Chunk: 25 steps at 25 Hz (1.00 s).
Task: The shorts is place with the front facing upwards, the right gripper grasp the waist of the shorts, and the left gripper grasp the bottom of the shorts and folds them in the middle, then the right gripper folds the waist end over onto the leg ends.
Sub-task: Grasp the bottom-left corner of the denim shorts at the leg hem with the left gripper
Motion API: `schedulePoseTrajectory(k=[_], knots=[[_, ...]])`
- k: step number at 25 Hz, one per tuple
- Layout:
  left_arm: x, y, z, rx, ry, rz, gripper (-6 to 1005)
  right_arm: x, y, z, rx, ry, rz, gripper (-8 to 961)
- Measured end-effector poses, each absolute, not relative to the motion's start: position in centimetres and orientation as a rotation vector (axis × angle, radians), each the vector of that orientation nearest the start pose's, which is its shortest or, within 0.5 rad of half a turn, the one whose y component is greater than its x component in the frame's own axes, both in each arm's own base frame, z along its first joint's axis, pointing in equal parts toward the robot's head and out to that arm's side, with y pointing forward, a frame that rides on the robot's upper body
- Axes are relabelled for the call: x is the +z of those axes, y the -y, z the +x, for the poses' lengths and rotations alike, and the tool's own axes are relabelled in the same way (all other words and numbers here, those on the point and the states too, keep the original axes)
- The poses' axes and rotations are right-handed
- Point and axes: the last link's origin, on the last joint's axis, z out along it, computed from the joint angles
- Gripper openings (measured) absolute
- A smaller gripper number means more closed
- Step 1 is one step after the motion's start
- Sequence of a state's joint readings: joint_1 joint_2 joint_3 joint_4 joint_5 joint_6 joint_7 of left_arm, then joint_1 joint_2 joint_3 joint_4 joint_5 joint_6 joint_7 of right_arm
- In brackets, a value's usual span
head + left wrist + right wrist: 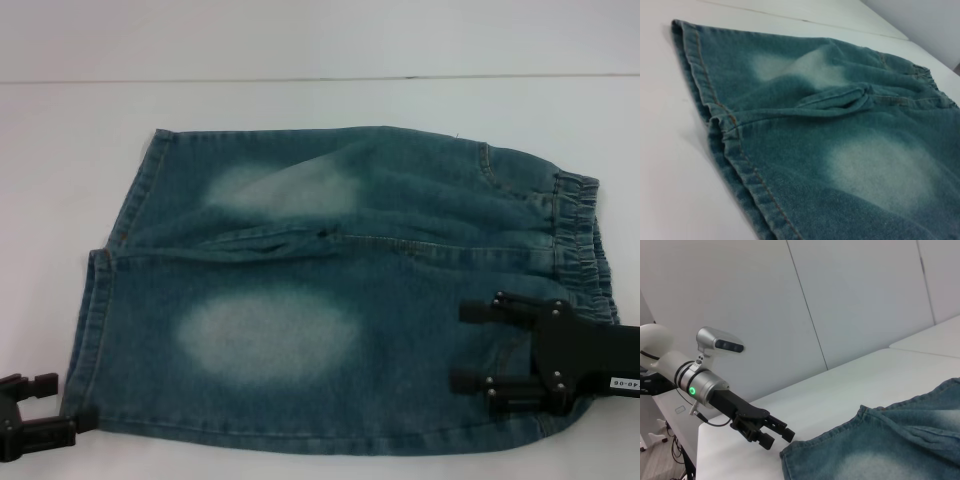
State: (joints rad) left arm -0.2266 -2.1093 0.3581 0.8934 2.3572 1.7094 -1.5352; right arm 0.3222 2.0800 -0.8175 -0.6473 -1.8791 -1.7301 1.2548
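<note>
Denim, faded and fairly thick, makes up the shorts (330,290), which lie flat on the white table (320,40) with the elastic waist (580,240) to the right and the leg hems (95,320) to the left. My judgement is that the cloth is soft enough to fold yet has some weight and stiffness — it should hold a crease line and drag a little on the tabletop rather than slip freely. The doubled hem at the near left corner and the gathered waistband at the near right look like the firmest places to pinch, since thicker edges give the fingers something to bite.

At the near right, the right gripper (480,345) is over the fabric just inside the waistband, its two fingers spread wide apart, one above the other in the head view, with nothing between them. Whether the tips touch the denim I cannot tell.

At the near left corner, the left gripper (45,405) sits right at the edge of the leg hem. In the right wrist view its fingers are parted, holding no cloth — the tips just beside the hem's corner.
</note>
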Motion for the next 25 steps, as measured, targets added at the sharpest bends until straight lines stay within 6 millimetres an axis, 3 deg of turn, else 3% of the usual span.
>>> schedulePoseTrajectory(k=[10, 25], knots=[[3.56, -21.95, -36.99, -0.387, 1.195, -2.499, 857, -0.87, -25.47, 28.94, 0.858, -0.626, -2.802, 924], [4.32, -21.9, -37.31, -0.363, 1.18, -2.472, 841, -0.83, -25.45, 29.02, 0.855, -0.631, -2.8, 925]])
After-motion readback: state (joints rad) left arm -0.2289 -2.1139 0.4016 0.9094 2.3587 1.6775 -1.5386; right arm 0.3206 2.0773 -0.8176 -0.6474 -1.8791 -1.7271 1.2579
